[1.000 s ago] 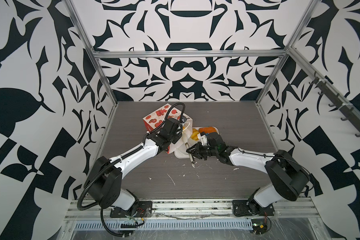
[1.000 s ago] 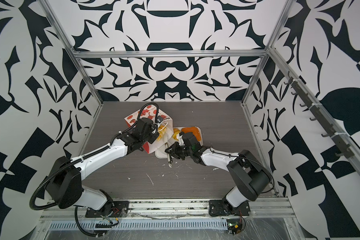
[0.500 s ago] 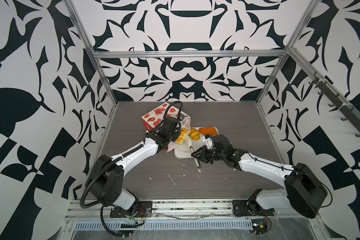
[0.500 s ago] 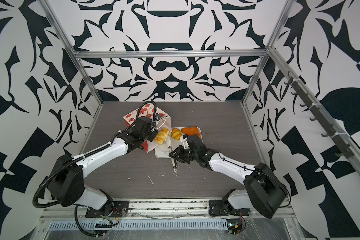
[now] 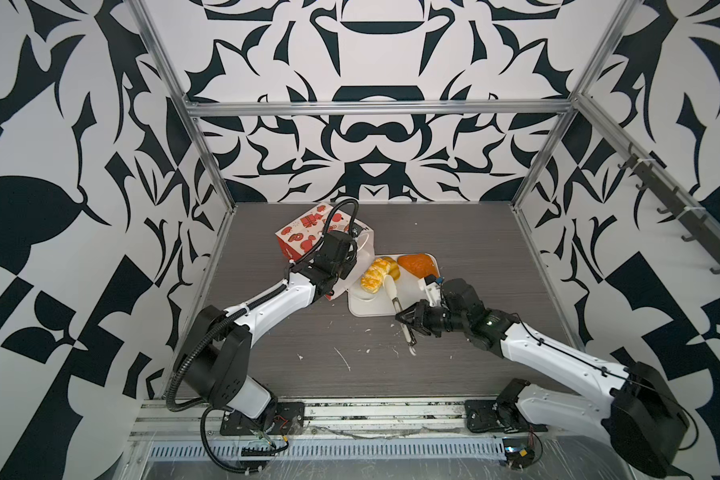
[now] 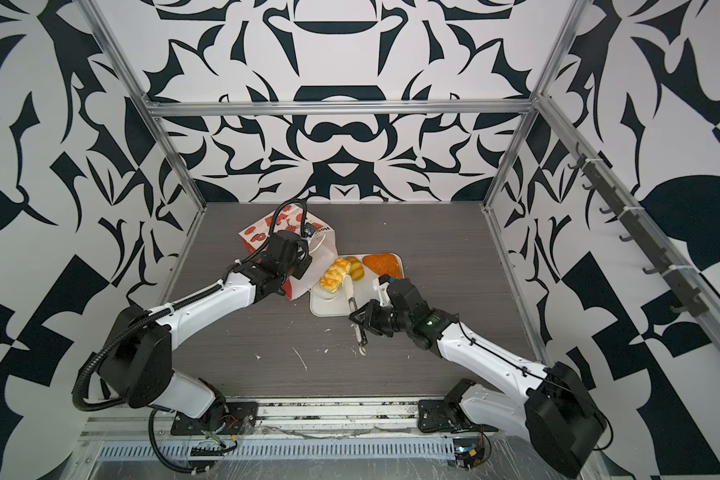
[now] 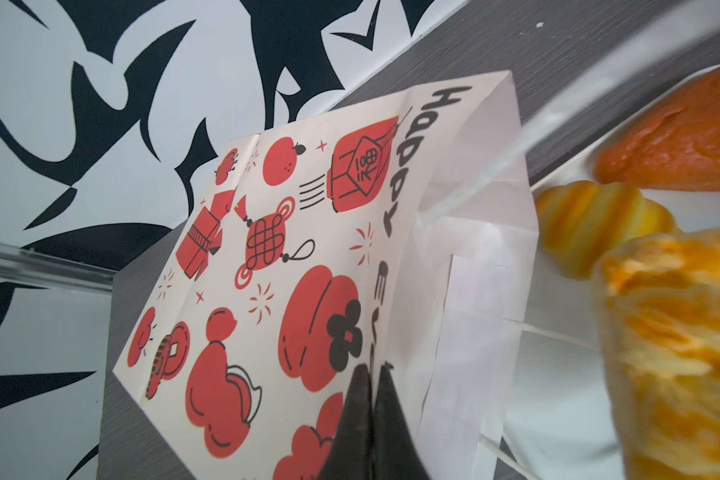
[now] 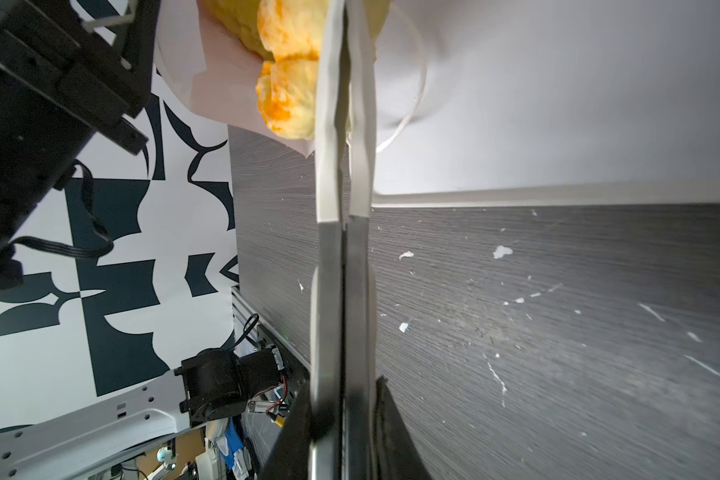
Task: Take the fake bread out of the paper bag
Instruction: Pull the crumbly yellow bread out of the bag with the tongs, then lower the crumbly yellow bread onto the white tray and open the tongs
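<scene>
Pulled back from the white rectangular tray (image 5: 368,308), the right tool (image 5: 408,321) clamps slim metal tongs (image 5: 391,291) closed. The left tool (image 7: 371,374) pinches the tilted red-printed white paper bag (image 5: 304,232), its mouth at the tray where yellow-orange fake bread (image 5: 373,274) lies, likely to tip out more.

Both top views high, looking down at table (image 5: 474,249), wrist views close — sharing fake bread (image 8: 287,95)

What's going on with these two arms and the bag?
The left gripper pinches the paper bag, which is tipped over with its mouth at a white tray. The right gripper holds tongs closed, their tips by a glazed pastry at the bag's mouth. A croissant and an orange-brown piece lie on the tray.
</scene>
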You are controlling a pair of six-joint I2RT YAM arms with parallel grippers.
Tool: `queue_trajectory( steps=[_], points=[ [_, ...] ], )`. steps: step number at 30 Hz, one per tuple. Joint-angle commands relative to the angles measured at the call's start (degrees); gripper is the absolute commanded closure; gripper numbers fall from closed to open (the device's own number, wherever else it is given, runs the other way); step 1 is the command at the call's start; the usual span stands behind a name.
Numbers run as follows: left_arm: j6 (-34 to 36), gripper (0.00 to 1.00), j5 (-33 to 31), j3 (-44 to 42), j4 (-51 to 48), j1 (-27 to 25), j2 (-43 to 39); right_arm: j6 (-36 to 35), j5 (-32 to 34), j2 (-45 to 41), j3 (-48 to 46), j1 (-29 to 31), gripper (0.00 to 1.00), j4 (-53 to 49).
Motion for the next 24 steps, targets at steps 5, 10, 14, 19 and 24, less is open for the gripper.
queue_trajectory(
  steps=[5,10,14,19,24],
  points=[
    [-2.45,1.00,-3.01,-1.09,0.93,3.21,-1.43,-0.58,4.36,-8.71,-3.12,0.15,0.89,-2.23],
    [-2.58,1.00,-4.27,-2.04,1.20,4.85,-2.47,0.53,6.30,-13.87,-5.42,0.15,0.89,-5.07],
    [-2.54,1.00,-4.49,-2.29,1.46,5.61,-3.43,2.65,7.09,-17.37,-7.61,0.15,0.88,-7.14],
    [-2.36,1.00,-4.37,-2.64,2.07,5.83,-3.96,4.80,8.60,-22.56,-10.54,0.15,0.88,-10.74],
    [-2.36,1.00,-4.09,-3.24,2.74,5.83,-4.16,3.67,10.28,-24.45,-10.92,0.19,0.87,-14.76]
  ],
)
